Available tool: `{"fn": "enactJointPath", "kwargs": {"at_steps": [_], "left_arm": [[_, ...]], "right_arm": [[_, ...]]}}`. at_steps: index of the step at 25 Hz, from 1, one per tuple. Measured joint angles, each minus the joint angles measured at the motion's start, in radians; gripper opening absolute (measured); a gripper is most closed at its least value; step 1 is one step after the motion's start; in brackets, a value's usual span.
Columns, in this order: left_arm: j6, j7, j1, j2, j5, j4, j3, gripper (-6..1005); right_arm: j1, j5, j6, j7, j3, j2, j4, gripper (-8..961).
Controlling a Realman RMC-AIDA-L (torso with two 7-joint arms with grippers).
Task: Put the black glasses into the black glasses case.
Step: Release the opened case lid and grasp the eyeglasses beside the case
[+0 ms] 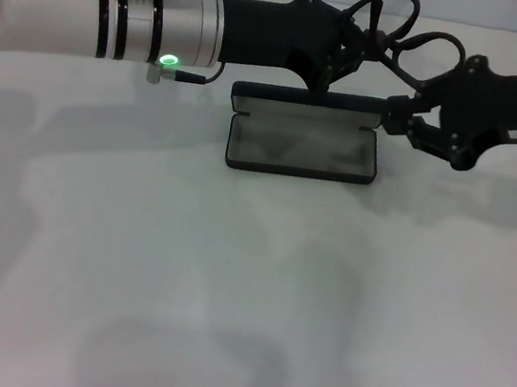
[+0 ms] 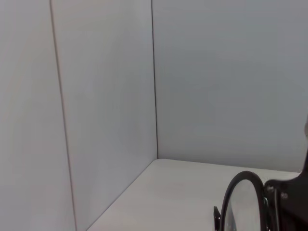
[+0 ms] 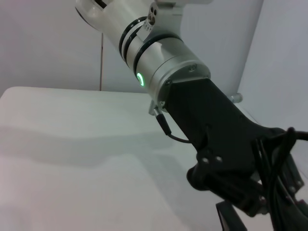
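The black glasses case lies open at the far middle of the white table, lid standing up at the back, grey lining showing and nothing inside. My left gripper hangs just above the lid's rear edge. The black glasses show in the left wrist view: one round lens and its thin rim, lifted off the table and touching a black gripper part. In the head view their round rims show between the arms. My right gripper is at the lid's right end.
The left arm reaches across the back of the table and also shows in the right wrist view. The rims of the black glasses loop above the grippers. White walls stand behind the table.
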Motion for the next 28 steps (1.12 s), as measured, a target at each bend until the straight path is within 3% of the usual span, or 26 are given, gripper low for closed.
{"fn": "enactJointPath", "kwargs": {"at_steps": [4, 8, 13, 14, 21, 26, 28], "left_arm": [[0.0, -0.04, 0.0, 0.004, 0.001, -0.002, 0.0, 36], [0.011, -0.173, 0.0, 0.017, 0.02, -0.037, 0.0, 37], [0.088, -0.311, 0.006, 0.051, 0.099, -0.065, 0.0, 39], [0.117, -0.324, 0.01, 0.061, 0.12, -0.066, 0.0, 39], [0.153, -0.332, 0.002, 0.076, 0.233, -0.072, 0.0, 42], [0.154, -0.364, -0.027, 0.081, 0.384, -0.086, 0.0, 43], [0.149, -0.374, -0.035, 0.071, 0.425, -0.088, 0.0, 44]], "right_arm": [[-0.042, 0.0, -0.019, 0.026, 0.011, -0.01, -0.062, 163], [-0.098, 0.004, -0.02, 0.029, 0.071, 0.006, -0.123, 162], [-0.152, 0.067, -0.019, 0.017, 0.119, 0.013, -0.156, 162], [-0.155, 0.077, -0.017, 0.012, 0.124, 0.013, -0.156, 163], [-0.152, 0.116, 0.001, -0.023, 0.135, 0.015, -0.139, 164], [-0.156, 0.119, 0.039, -0.018, 0.131, 0.015, -0.133, 313], [-0.153, 0.119, 0.045, -0.018, 0.132, 0.016, -0.117, 335]]}}
